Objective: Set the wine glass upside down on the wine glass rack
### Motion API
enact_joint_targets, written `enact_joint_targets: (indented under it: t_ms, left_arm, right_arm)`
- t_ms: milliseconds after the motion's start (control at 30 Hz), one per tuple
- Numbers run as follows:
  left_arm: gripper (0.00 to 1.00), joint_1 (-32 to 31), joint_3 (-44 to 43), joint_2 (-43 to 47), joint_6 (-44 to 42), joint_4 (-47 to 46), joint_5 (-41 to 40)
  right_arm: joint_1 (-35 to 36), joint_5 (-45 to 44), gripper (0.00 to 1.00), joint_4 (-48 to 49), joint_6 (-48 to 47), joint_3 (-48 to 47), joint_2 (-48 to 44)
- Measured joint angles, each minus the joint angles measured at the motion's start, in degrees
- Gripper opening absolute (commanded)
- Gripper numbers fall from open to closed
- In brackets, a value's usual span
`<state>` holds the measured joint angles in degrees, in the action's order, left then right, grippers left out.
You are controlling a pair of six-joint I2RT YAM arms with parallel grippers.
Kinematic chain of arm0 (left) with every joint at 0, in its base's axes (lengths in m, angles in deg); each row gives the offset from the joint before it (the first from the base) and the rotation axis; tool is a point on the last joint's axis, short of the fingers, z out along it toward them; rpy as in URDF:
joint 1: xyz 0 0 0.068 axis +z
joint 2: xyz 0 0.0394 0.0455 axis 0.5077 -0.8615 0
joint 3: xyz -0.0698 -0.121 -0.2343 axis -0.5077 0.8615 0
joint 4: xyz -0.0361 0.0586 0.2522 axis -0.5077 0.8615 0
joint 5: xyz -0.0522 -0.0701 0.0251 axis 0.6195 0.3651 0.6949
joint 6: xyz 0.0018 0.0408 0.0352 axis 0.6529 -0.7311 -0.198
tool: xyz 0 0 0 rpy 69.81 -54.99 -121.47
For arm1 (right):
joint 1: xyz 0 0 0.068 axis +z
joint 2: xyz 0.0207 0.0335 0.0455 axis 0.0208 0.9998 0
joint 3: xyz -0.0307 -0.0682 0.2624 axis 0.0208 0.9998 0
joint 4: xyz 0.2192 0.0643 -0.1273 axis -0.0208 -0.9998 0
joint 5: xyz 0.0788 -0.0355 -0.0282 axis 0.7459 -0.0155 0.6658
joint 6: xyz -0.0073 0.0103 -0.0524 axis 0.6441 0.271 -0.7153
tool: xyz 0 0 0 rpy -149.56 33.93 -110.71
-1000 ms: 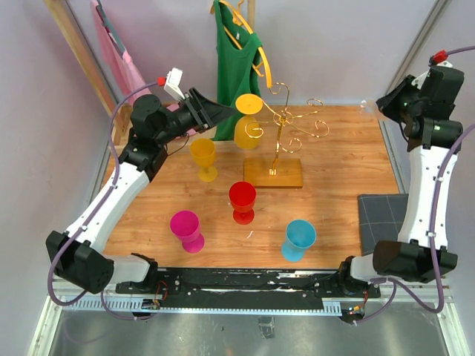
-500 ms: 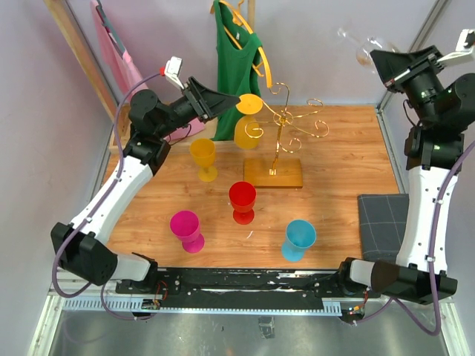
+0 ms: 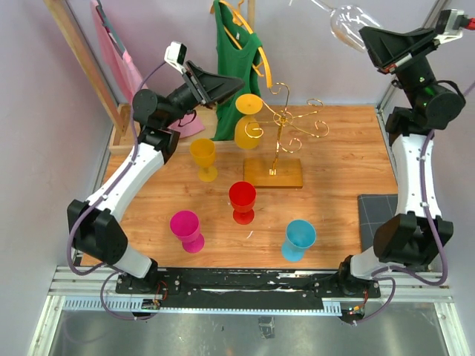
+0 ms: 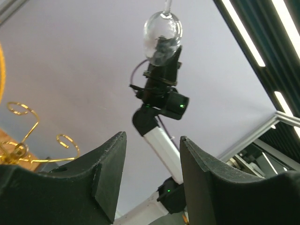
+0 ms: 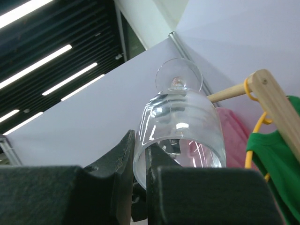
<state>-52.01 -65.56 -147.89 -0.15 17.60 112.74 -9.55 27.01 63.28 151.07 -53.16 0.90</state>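
My right claw point(image 3: 366, 37) grips the wine glass point(image 3: 347, 20) aloft, left claw point(image 3: 236, 84) gapes empty; next, its foot must slide into the rack point(image 3: 280, 119).

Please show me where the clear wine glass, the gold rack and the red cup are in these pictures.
wine glass point(image 3: 347, 24): top external view, on its clear bowl.
gold rack point(image 3: 273, 173): top external view, on its flat base.
red cup point(image 3: 242, 196): top external view, on its open mouth.
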Motion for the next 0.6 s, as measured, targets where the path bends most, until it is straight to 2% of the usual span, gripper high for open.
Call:
enact_joint_targets:
  t_ms: [333,600]
  left_arm:
    - [0.53,0.0,-5.7,-9.8,20.4,-24.5,-0.1]
    - [0.54,0.0,-7.8,-12.5,29.0,-33.4,-1.7]
  right_arm:
    - [11.8,2.9,0.01,17.6,11.6,-1.4,5.7]
    - [16.2,5.0,0.01,23.7,13.8,-2.7,6.3]
